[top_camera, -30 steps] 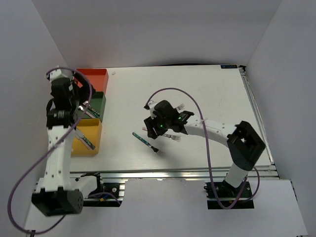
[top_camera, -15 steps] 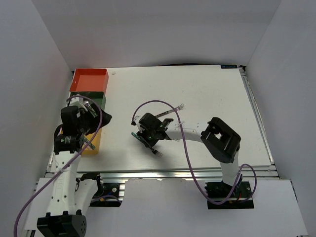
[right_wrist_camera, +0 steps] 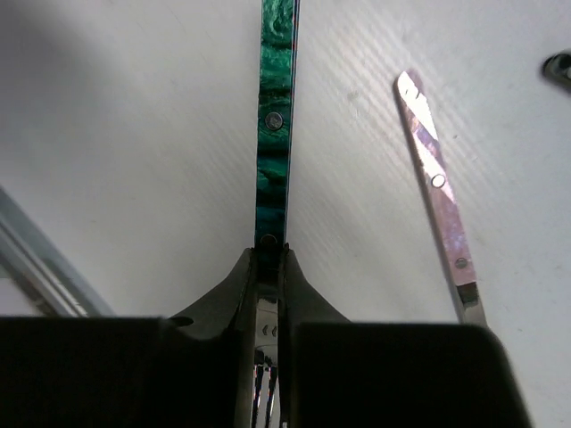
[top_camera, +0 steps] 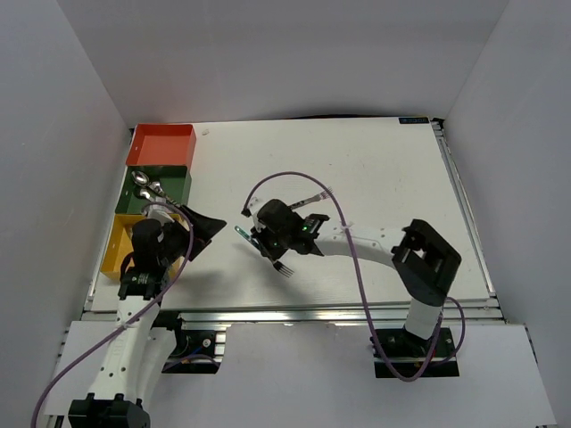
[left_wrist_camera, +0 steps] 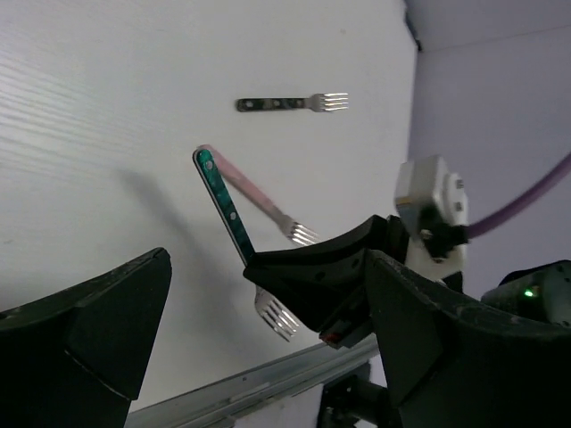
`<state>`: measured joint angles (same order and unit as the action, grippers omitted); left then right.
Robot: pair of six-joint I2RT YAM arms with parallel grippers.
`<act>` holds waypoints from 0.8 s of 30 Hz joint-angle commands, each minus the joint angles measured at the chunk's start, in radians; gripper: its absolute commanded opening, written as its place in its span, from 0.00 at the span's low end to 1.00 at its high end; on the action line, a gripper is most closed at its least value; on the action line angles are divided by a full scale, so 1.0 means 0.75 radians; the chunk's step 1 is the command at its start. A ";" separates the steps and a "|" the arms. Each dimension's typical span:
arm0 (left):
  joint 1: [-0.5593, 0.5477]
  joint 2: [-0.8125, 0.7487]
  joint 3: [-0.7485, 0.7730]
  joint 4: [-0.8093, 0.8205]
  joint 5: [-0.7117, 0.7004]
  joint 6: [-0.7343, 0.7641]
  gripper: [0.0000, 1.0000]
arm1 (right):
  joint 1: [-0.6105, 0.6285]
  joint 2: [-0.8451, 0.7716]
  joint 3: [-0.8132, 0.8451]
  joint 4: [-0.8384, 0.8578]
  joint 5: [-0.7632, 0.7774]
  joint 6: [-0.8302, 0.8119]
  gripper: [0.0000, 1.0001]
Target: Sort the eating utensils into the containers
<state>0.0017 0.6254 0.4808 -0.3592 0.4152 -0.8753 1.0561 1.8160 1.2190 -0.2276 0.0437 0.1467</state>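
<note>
My right gripper (top_camera: 269, 239) (right_wrist_camera: 269, 267) is shut on the neck of a teal-handled fork (top_camera: 243, 234) (right_wrist_camera: 275, 125) (left_wrist_camera: 223, 201) near the table's middle. The fork's tines (top_camera: 285, 270) point to the near edge. A pink-handled fork (right_wrist_camera: 437, 187) (left_wrist_camera: 254, 192) lies right beside it. A dark-handled fork (top_camera: 312, 198) (left_wrist_camera: 290, 103) lies farther back. At the left edge stand the orange-red bin (top_camera: 161, 144), the dark green bin (top_camera: 176, 185) holding spoons (top_camera: 143, 183), and the yellow bin (top_camera: 114, 245). My left gripper (top_camera: 203, 234) (left_wrist_camera: 268, 267) hangs open and empty just right of the yellow bin, facing the forks.
White walls close in the table on the left, back and right. An aluminium rail (top_camera: 294, 310) runs along the near edge, close to the teal fork's tines. The right arm's purple cable (top_camera: 294, 178) loops above the forks.
My right gripper shut on the teal fork's neck. My left arm drew back from the bins toward the near edge, uncovering the orange-red and green bins.
</note>
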 commanded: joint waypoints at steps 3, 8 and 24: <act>-0.127 0.031 -0.058 0.344 0.009 -0.234 0.97 | 0.005 -0.165 0.048 0.095 -0.060 0.064 0.00; -0.188 0.121 -0.060 0.393 -0.014 -0.252 0.92 | 0.005 -0.227 0.087 0.109 -0.148 0.107 0.00; -0.209 0.340 0.007 0.467 -0.052 -0.181 0.00 | 0.005 -0.249 0.121 0.195 -0.314 0.121 0.01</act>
<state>-0.1493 0.8734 0.4477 -0.0235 0.4038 -1.0580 1.0561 1.6604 1.2549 -0.1539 -0.1696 0.2386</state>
